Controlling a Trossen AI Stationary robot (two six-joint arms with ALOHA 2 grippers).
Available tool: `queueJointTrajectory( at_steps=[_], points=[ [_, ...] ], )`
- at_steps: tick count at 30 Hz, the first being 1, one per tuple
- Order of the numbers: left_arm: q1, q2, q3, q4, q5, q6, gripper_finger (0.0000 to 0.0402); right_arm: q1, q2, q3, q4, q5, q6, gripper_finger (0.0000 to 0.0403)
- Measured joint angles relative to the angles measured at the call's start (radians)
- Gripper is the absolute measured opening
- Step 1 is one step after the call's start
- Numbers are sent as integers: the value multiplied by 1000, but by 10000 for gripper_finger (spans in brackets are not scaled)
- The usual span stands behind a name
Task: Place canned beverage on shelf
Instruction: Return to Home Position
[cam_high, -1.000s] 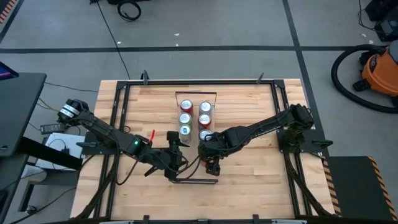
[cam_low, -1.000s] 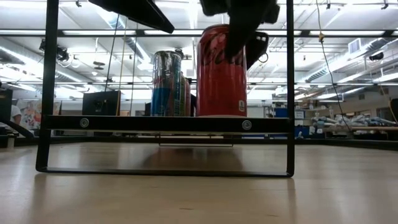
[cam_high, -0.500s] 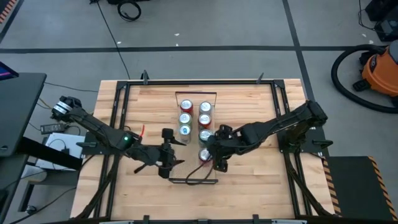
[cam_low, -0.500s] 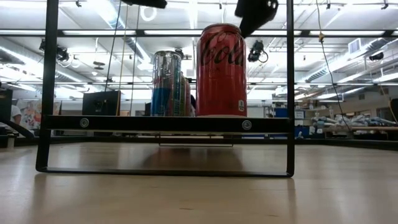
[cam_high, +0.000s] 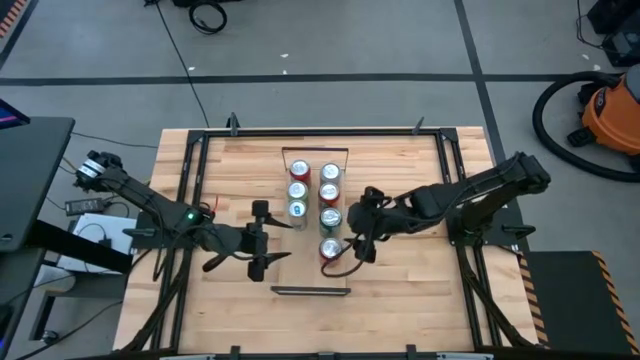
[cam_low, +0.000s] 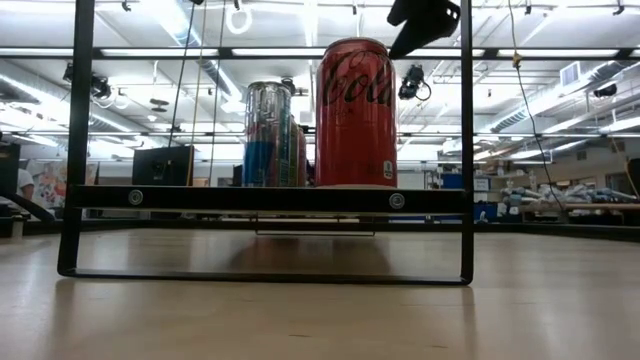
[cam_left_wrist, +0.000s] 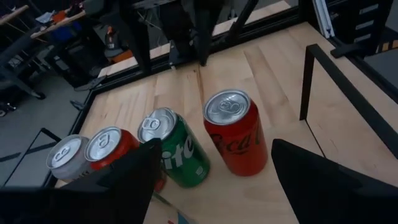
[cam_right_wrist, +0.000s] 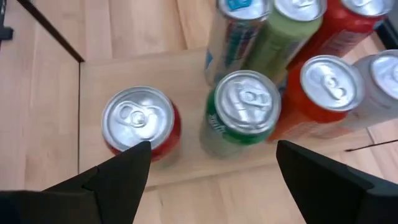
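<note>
Left pincer (cam_high: 264, 238) and right pincer (cam_high: 364, 224) both released, empty, flanking the red can (cam_high: 328, 249) on the shelf (cam_high: 301, 264).

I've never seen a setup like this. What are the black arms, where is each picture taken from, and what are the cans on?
This is a robot: two dark arms at a wooden table. One picture looks straight down, one looks level across the tabletop, and two come from cameras on the wrists. Each arm ends in a two-finger claw. The left gripper and right gripper hover beside the shelf, both open, holding nothing. The shelf is a narrow plank on black frames; seven drink cans stand on it in two rows. At one end is a red cola can, next to it a green can.
</note>
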Motion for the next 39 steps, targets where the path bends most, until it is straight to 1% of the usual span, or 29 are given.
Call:
queueJointTrajectory(
  at_steps=[3,5,9,13,20,27,30,35,37,39],
  points=[
    [6,0,-18,29,1,10,315,-13,-53,-59,53,5,-8,356],
    [7,0,-50,66,1,11,315,-15,-93,-98,67,32,-12,356],
    [11,-19,-78,77,-5,8,315,-14,-181,-176,109,65,-32,356],
    [12,-78,-101,110,-13,1,315,-20,-276,-260,178,73,-56,356],
    [40,-208,-234,254,-23,1,315,-35,-429,-392,283,76,-124,356],
    [90,-371,-330,296,-24,-16,315,-84,-600,-508,352,80,-179,356],
    [104,-429,-399,375,-21,-20,315,-111,-682,-599,435,80,-195,356],
    [133,-469,-565,654,-25,-34,315,-159,-820,-809,652,62,-224,356],
    [146,-485,-622,727,-27,-31,315,-179,-870,-874,698,44,-223,356],
    [155,-492,-658,766,-30,-28,315,-202,-933,-922,695,43,-209,356]
  ],
)
